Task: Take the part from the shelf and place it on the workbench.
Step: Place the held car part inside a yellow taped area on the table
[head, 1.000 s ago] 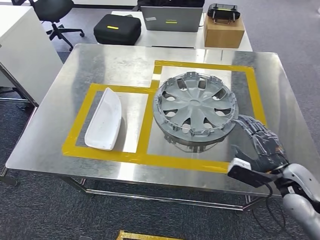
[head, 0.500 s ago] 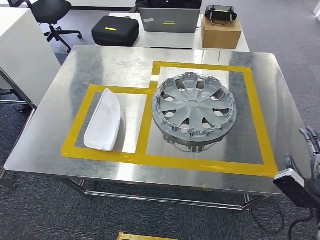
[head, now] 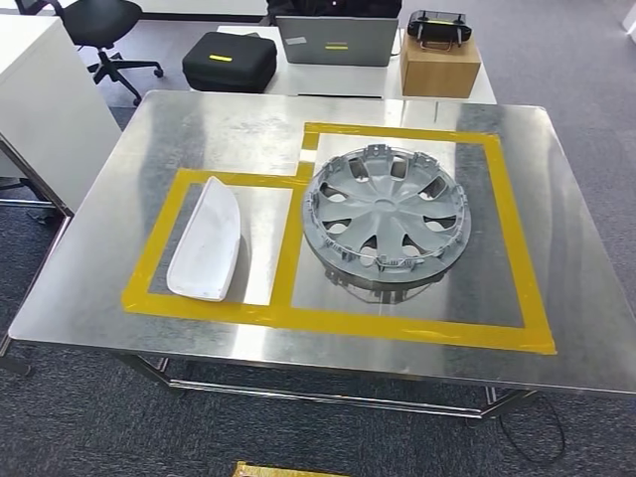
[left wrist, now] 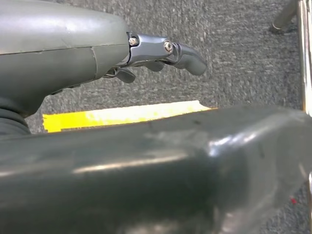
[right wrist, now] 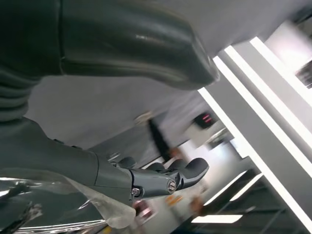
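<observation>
A grey wheel cover [head: 387, 217] lies flat on the steel workbench [head: 225, 124], inside the larger yellow-taped rectangle. A white curved part [head: 206, 238] lies in the smaller taped rectangle to its left. My left hand [left wrist: 73, 48] hangs over grey carpet with its fingers [left wrist: 184, 53] stretched out and nothing in it. In the right wrist view my right hand [right wrist: 73, 161] is also bare, its fingers [right wrist: 184, 173] extended and apart from the thumb, against a blurred background.
Behind the bench another table carries a black case [head: 229, 58], a laptop [head: 338, 40] and a cardboard box [head: 438, 62] with a controller on top. An office chair [head: 105, 25] and a white cabinet [head: 38, 99] stand at the left. Yellow tape [left wrist: 121, 114] marks the floor.
My right hand, which was beside the wheel cover's right rim, has drawn back to the right and down, out of the head view. The wheel cover stays on the bench.
</observation>
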Available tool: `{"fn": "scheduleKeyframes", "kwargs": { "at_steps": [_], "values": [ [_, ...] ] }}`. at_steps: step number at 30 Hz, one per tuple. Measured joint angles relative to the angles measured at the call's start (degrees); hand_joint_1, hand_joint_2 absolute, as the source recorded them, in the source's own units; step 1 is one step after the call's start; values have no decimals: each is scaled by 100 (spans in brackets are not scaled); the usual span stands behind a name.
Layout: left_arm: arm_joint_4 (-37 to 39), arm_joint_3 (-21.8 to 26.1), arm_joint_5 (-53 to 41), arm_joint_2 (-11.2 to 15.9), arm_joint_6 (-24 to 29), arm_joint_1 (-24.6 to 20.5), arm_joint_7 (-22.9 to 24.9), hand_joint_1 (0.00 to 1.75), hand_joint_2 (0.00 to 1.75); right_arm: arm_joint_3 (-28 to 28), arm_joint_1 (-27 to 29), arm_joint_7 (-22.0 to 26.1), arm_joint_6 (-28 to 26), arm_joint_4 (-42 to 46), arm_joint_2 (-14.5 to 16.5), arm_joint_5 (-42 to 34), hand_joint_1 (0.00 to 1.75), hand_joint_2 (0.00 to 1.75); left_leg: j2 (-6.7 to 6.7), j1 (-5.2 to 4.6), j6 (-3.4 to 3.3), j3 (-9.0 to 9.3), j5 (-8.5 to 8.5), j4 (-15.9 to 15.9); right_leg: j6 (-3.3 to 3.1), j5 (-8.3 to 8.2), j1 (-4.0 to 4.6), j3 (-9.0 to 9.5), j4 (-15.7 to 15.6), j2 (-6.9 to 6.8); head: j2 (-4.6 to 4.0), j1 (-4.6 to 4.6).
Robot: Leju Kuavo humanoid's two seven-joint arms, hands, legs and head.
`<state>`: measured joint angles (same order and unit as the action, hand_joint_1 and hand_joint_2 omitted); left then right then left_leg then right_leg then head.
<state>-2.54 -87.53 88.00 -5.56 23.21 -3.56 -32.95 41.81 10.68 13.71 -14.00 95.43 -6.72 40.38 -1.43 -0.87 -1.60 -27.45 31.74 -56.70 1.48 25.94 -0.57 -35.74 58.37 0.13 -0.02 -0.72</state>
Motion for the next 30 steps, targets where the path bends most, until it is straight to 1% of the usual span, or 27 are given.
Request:
{"fn": "scheduleKeyframes", "kwargs": {
  "at_steps": [2,3,4,6,8,10,12,13,16,17,20,22,24,27,30],
  "values": [
    [0,8,0,-35,145,0,83,0,0,790,-232,166,-123,-503,337,286,0,175,0,0,0,3,2,0,1,1,0,3,-1,0,0,2],
    [0,26,0,-63,236,-1,146,0,0,1168,-341,100,-268,-842,522,529,0,175,0,1,0,5,3,1,2,2,2,6,-2,0,0,-1],
    [3,59,0,-96,338,-2,220,0,0,1525,-459,-70,-524,-1282,707,838,0,175,1,5,2,8,4,2,2,3,7,10,-3,1,0,2],
    [13,142,0,-181,525,-3,353,0,0,2159,-686,-564,-1334,-2490,1029,1485,0,175,1,14,6,16,8,4,-1,5,17,21,-8,1,0,4],
    [25,210,0,-249,636,-4,410,0,87,2614,-845,-1052,-2071,-3883,1229,1946,0,175,5,20,7,23,14,6,-6,9,19,28,-10,7,0,2],
    [34,246,-1,-283,689,-11,427,0,175,2886,-941,-1513,-2347,-5059,1388,2255,0,175,19,22,7,29,18,12,-7,10,15,26,-9,24,0,-3],
    [38,253,-9,-293,669,-21,473,0,175,3037,-1026,-1762,-2235,-5904,1501,2483,0,175,31,22,8,37,18,20,-9,10,14,26,-9,37,0,-4],
    [39,253,-17,-293,622,-24,517,0,131,3075,-1055,-1793,-2068,-6217,1526,2611,0,175,32,22,10,39,16,23,-10,10,15,27,-9,38,0,-3],
    [39,250,-37,-286,398,-25,604,0,0,3090,-1134,-1668,-1497,-6849,1582,2876,0,44,32,22,17,43,11,24,-12,10,16,31,-9,37,0,-2],
    [39,248,-38,-279,311,-25,581,0,0,3090,-1170,-1546,-1317,-7010,1597,2897,0,0,32,22,19,44,10,24,-13,10,17,33,-8,37,0,-2],
    [39,237,-39,-255,78,-29,510,0,0,3076,-1260,-962,-560,-7391,1603,2870,0,0,32,22,22,50,8,24,-15,8,17,39,-7,37,0,-1],
    [39,232,-43,-233,2,-32,502,0,0,3071,-1322,-513,78,-7549,1584,2696,0,0,32,21,22,54,8,24,-15,8,16,43,-7,37,0,0],
    [39,229,-45,-214,-34,-32,488,0,0,3075,-1378,-156,523,-7651,1564,2533,0,0,32,19,22,55,8,23,-15,8,14,44,-7,36,0,0],
    [43,218,-44,-198,-37,-32,481,0,0,3072,-1438,111,682,-7734,1557,2524,0,0,32,18,22,55,8,23,-15,8,12,45,-7,36,0,-2],
    [51,187,-47,-194,-3,-31,515,0,0,3065,-1481,95,691,-7810,1540,2578,0,0,32,16,22,55,9,23,-15,8,11,45,-7,36,0,0]
  ]
}}
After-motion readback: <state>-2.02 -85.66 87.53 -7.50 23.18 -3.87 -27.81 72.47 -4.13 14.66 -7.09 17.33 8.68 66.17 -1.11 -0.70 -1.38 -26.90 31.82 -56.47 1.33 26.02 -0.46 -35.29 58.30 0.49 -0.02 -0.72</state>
